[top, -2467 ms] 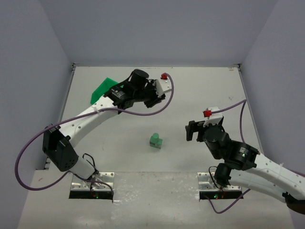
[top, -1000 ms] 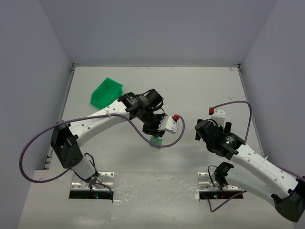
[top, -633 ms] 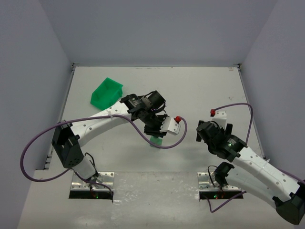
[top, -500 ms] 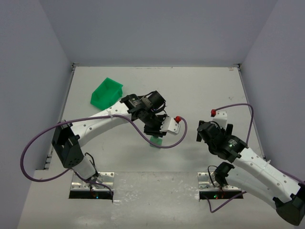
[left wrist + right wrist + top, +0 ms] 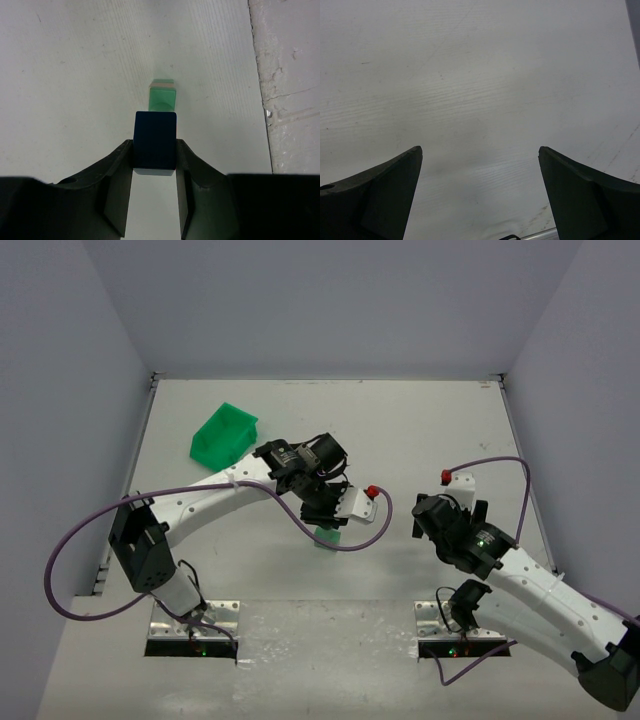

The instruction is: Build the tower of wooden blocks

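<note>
White tabletop (image 5: 430, 420) fills both wrist views. The left gripper (image 5: 155, 146) is clamped on a dark blue block (image 5: 155, 137), with a finger against each side face. Just past the block stands the wood block tower (image 5: 162, 97), green blocks with a pale wood-coloured layer between them, near the middle of the table. Whether blue touches green cannot be told. The right gripper (image 5: 480, 150) gapes wide with nothing between its fingers, well apart to the right. A bright green bin (image 5: 222, 432) sits at the back left.
</note>
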Tool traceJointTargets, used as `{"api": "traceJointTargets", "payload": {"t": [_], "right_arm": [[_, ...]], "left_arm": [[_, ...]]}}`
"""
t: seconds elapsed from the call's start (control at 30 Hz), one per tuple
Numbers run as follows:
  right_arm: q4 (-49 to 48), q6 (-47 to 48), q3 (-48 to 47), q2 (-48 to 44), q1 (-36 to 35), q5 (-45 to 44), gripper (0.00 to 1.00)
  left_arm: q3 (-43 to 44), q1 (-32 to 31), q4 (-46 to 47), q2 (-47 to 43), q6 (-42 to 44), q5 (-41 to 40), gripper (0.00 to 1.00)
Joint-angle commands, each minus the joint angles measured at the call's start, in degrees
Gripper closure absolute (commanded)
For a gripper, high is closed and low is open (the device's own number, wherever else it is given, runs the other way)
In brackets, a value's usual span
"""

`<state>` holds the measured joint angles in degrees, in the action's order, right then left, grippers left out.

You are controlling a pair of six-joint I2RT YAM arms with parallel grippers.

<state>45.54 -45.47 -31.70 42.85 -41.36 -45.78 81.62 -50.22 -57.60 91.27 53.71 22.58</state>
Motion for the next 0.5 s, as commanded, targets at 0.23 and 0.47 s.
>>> {"api": "traceJointTargets", "payload": {"t": [0.23,0.47], "right_arm": [[-0.28,-0.91,0.21,-0.67,0.41,-1.07,0.01],[-0.28,-0.93,0.41,-1.37,0.41,-0.98,0.01]], "left_arm": [[0.73,-0.5,1.63,1.93,1.02,0.94,0.89],[0.82,-0.5,1.63,2.24,0.91,0.23,0.89]]}}
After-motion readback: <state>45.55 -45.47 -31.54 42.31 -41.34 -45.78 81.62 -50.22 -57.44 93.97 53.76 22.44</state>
